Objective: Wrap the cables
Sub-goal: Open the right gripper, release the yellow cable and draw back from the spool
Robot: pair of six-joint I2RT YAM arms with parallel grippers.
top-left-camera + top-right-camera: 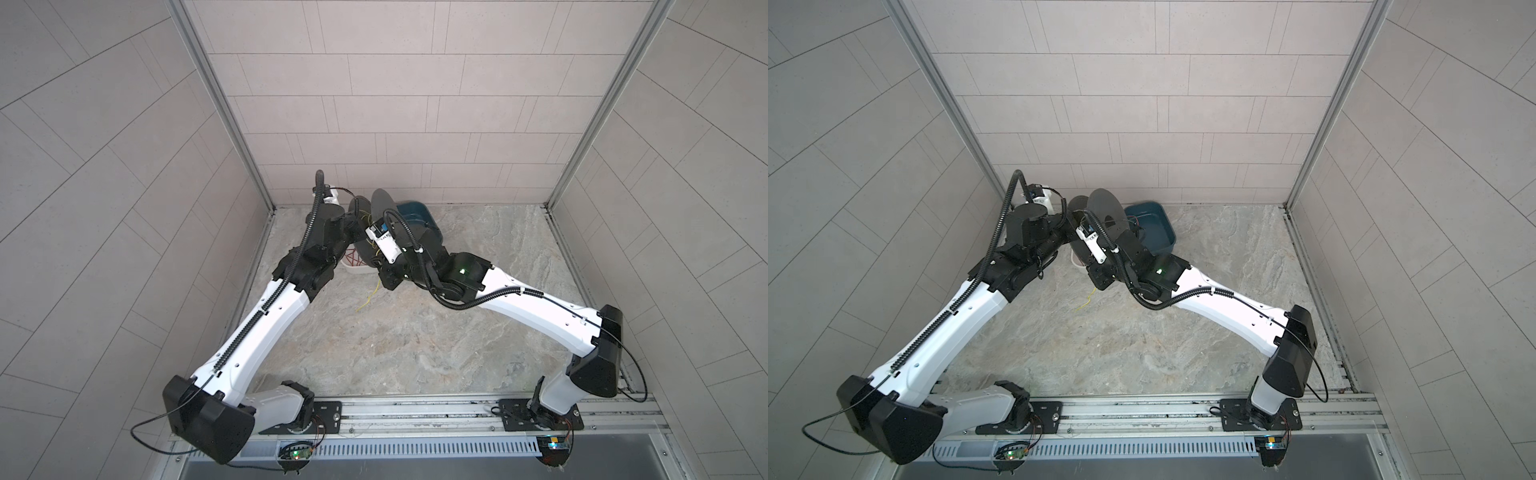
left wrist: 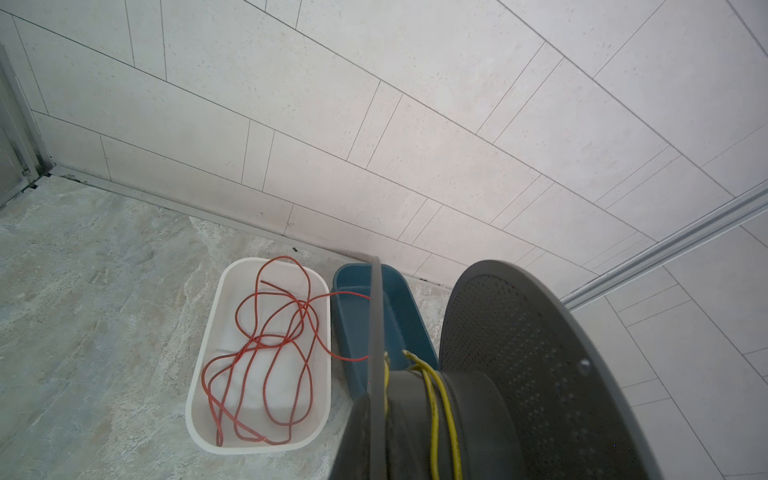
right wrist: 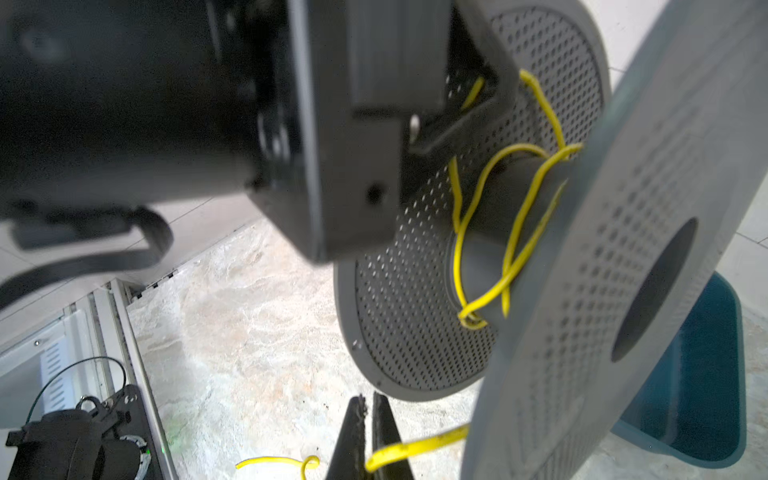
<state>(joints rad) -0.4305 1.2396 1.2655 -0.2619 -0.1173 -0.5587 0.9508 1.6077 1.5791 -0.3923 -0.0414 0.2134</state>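
A dark grey perforated spool (image 1: 384,203) (image 1: 1104,203) stands tilted on edge near the back wall, lifted between the arms. My left gripper (image 1: 356,222) is shut on one flange; that flange's rim (image 2: 376,332) shows edge-on in the left wrist view. The thin yellow cable (image 3: 478,232) loops loosely a few times round the hub (image 2: 436,399). From there it runs down to my right gripper (image 3: 369,409), which is shut on it just below the spool (image 3: 415,332). The cable's free tail (image 1: 371,297) (image 1: 1088,300) lies on the floor.
A white tray (image 2: 208,332) with a tangled red cord (image 2: 266,345) sits on the floor just left of the spool. A teal bin (image 1: 419,216) (image 1: 1154,232) (image 3: 698,395) stands behind the spool against the back wall. The arms' mounting rail (image 1: 415,409) runs along the front.
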